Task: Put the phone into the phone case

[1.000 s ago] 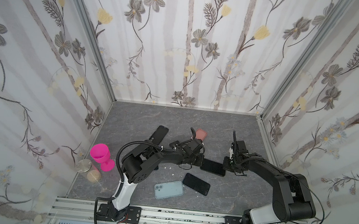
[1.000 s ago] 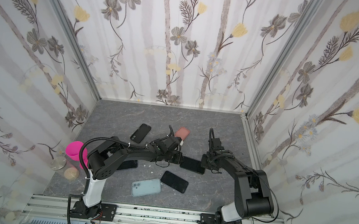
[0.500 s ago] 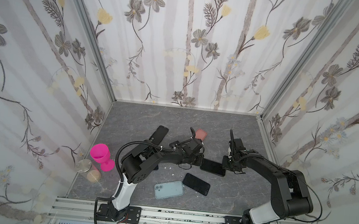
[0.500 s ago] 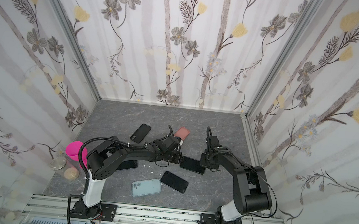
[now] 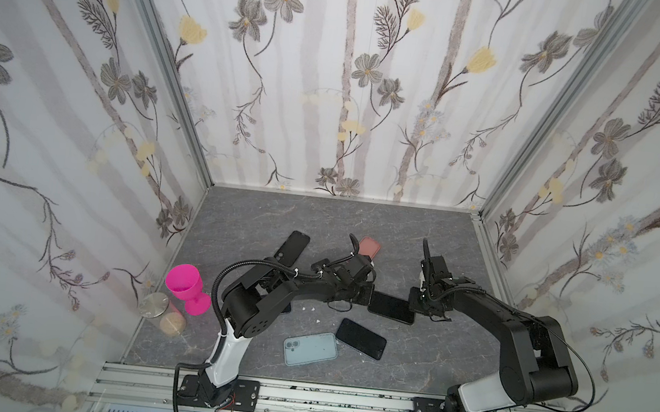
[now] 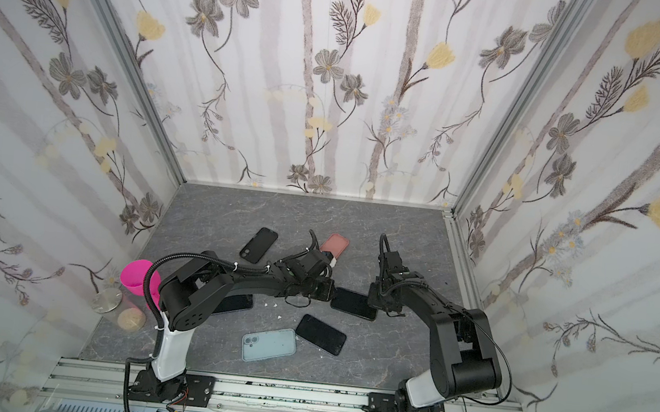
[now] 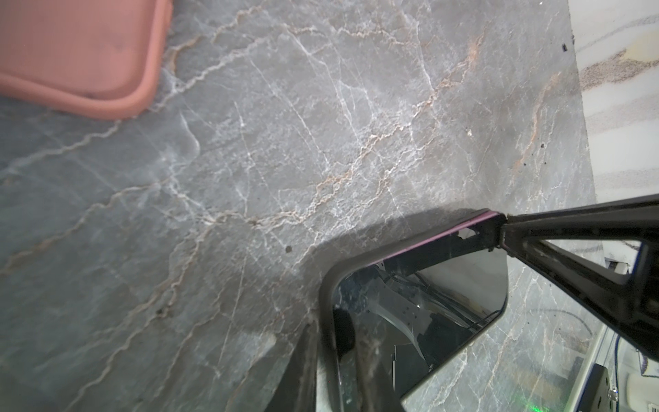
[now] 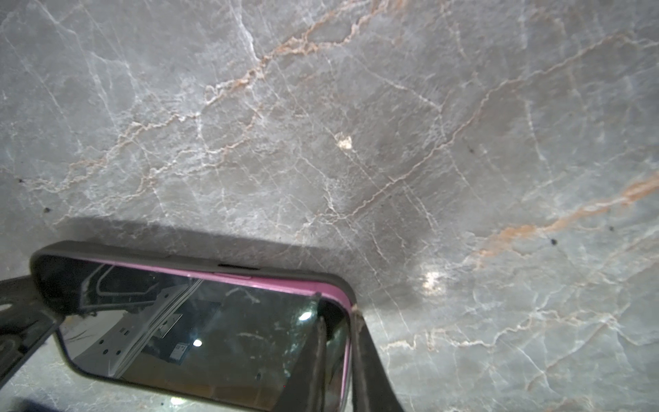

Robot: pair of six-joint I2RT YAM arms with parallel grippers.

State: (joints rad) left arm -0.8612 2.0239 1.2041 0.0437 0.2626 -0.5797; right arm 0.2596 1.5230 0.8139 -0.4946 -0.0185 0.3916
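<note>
Two narrow grips, left hand (image 7: 333, 335) and right hand (image 8: 337, 314) pinching opposite phone case (image 8: 178, 258) ends, phone (image 8: 214, 339) seating unclear, case cropped.

Top views high overhead, downward; wrist views close, same phone (image 8: 199, 339) in both

We've got a grey marble table (image 5: 318, 218) with white and orange veins, white walls (image 5: 344, 91) with grey-and-yellow flowers, and a black phone (image 5: 391, 308), pink-edged, in a dark grey case (image 8: 192, 251). Salmon case (image 5: 370, 246) at its 11 o'clock, hot-pink goblet (image 5: 186, 288) at 9, pale blue phone (image 5: 310, 348) at 8.
</note>
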